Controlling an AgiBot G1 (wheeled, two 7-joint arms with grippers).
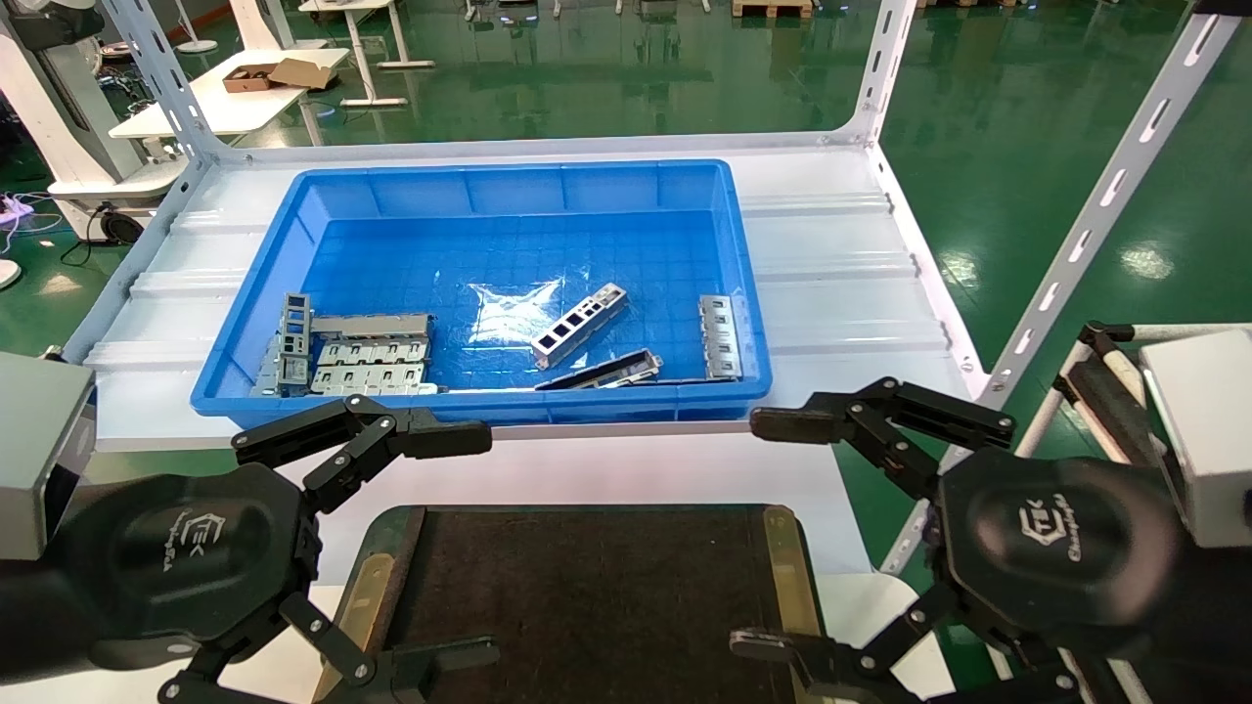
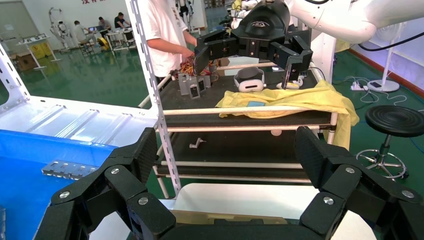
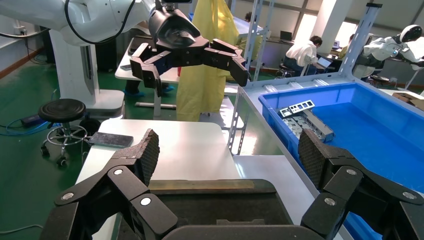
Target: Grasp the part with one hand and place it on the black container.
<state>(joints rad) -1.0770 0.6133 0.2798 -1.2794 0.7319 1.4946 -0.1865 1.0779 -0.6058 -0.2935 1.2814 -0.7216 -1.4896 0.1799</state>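
left gripper (image 1: 469, 543): fingers spread wide, nothing between them, hovering over the near left end of the black container (image 1: 587, 606). one finger (image 1: 445, 440) lies just in front of the blue bin's near wall, the other low over the tray's left rim. the left wrist view shows the same wide gap (image 2: 225, 155), with only the shelf frame and a cart beyond it.

right gripper (image 1: 768, 533): fingers equally wide apart, holding nothing, over the near right end of the same tray. upper finger (image 1: 792, 422) sits close to the bin's near right corner. the right wrist view confirms the open gap (image 3: 227, 157) above the tray's felt and brass rim.

the part (image 1: 579, 325) lies flat and slanted on the floor of the blue bin (image 1: 509, 186), near the middle, well apart from both grippers. a darker strip (image 1: 606, 372) lies just beside it toward the near wall. a grey plate (image 1: 720, 337) rests by the right wall; a pile of plates (image 1: 342, 354) fills the near left corner, count uncertain from here. the bin stands on a white shelf (image 1: 841, 284) behind the tray.
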